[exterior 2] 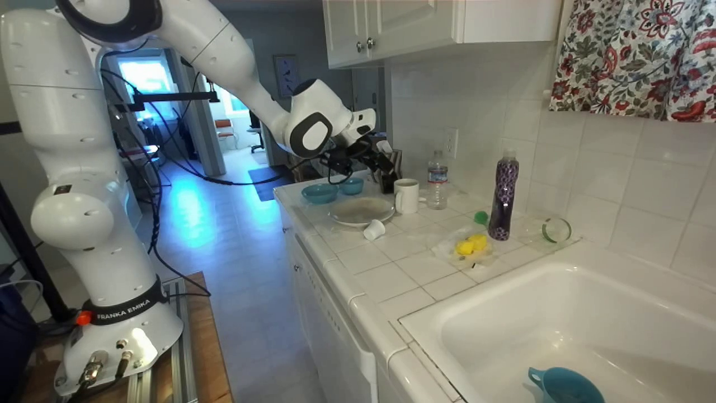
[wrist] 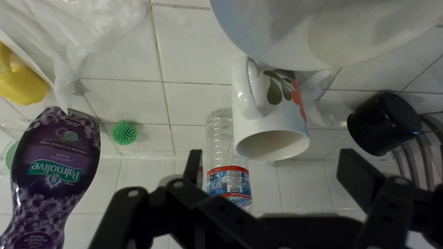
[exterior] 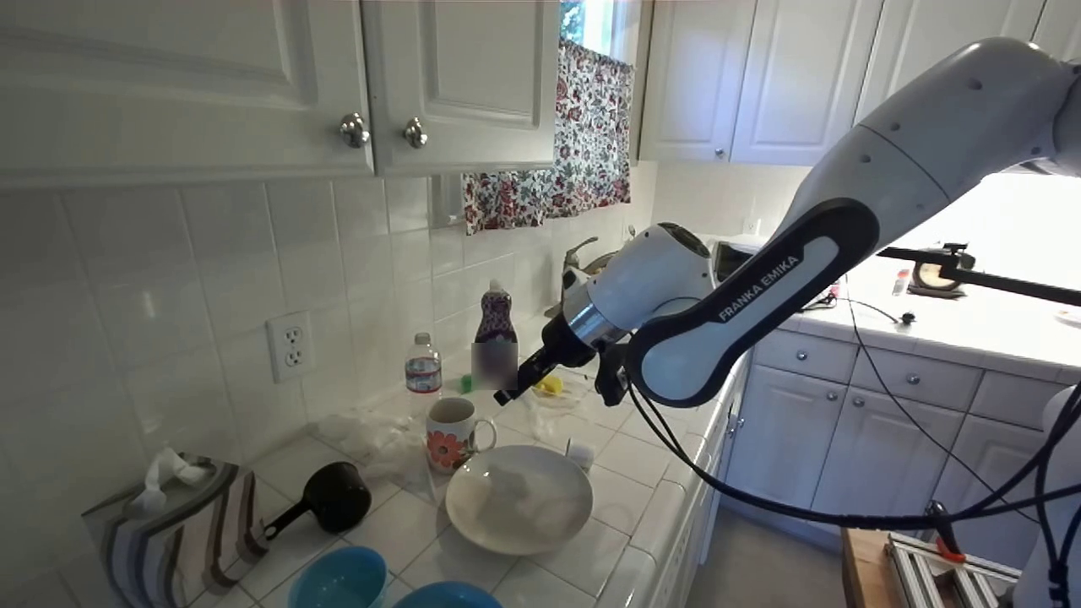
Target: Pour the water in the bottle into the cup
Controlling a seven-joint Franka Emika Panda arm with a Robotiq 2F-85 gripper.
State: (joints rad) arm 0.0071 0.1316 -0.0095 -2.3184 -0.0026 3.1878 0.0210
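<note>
Tiled counter, white mug with orange-red floral print, empty jaws spread wide

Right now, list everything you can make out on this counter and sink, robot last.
Wide shallow dish: 1, white, on white tiled counter
Floral handled mug: 1, white, beside dish
Labelled plastic bottle: 1, clear, beside mug
Curvy Palmolive bottle: 1, purple, near white sink
Spiky ball: 1, green, near Palmolive bottle
Lumpy object: count unclear, yellow, near sink
Round bowls: 2, blue, near dish
Handled cup: 1, blue, in sink
Handled pan: 1, black, on counter
Striped object: 1, multicoloured, beside pan
Small cylinder: 1, white, beside dish
Crumpled plastic: count unclear, translucent, on counter
Jointed arm: 1, white, over counter
Open gripper: 1, black, above counter
</note>
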